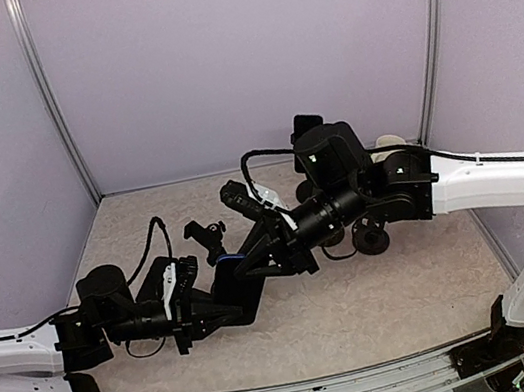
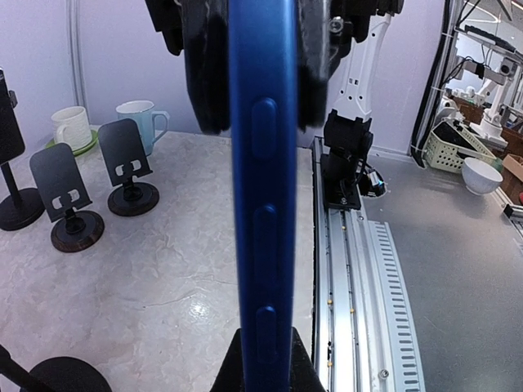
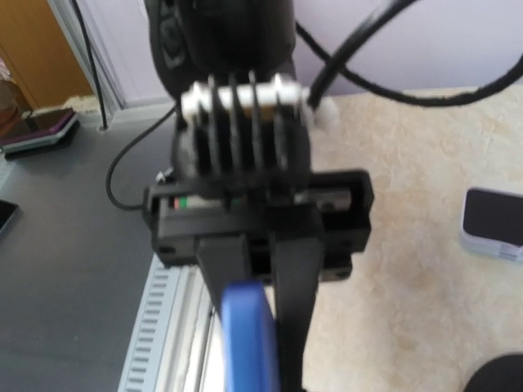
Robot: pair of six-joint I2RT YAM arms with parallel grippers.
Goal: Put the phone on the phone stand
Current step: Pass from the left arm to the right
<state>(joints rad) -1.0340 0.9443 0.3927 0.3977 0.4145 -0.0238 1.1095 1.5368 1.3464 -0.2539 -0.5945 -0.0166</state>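
Observation:
The phone [image 2: 261,204] is blue and stands on edge, its side buttons facing the left wrist camera. My left gripper [image 2: 265,359] is shut on its near end. At the top of that view my right gripper [image 2: 261,122] is opening, with a dark finger on each side of the phone. From above, both grippers [image 1: 233,308] [image 1: 258,258] meet over the middle of the table, with a sliver of the blue phone [image 1: 236,258] between them. Two black phone stands [image 2: 65,196] [image 2: 129,163] sit on the table, well apart from the phone.
A cream mug [image 2: 73,126] and a pale blue mug [image 2: 140,118] stand behind the stands. A taller black stand [image 2: 10,163] is at the left edge. Another phone [image 3: 493,222] lies flat on the table. The metal rail [image 2: 351,286] marks the table's near edge.

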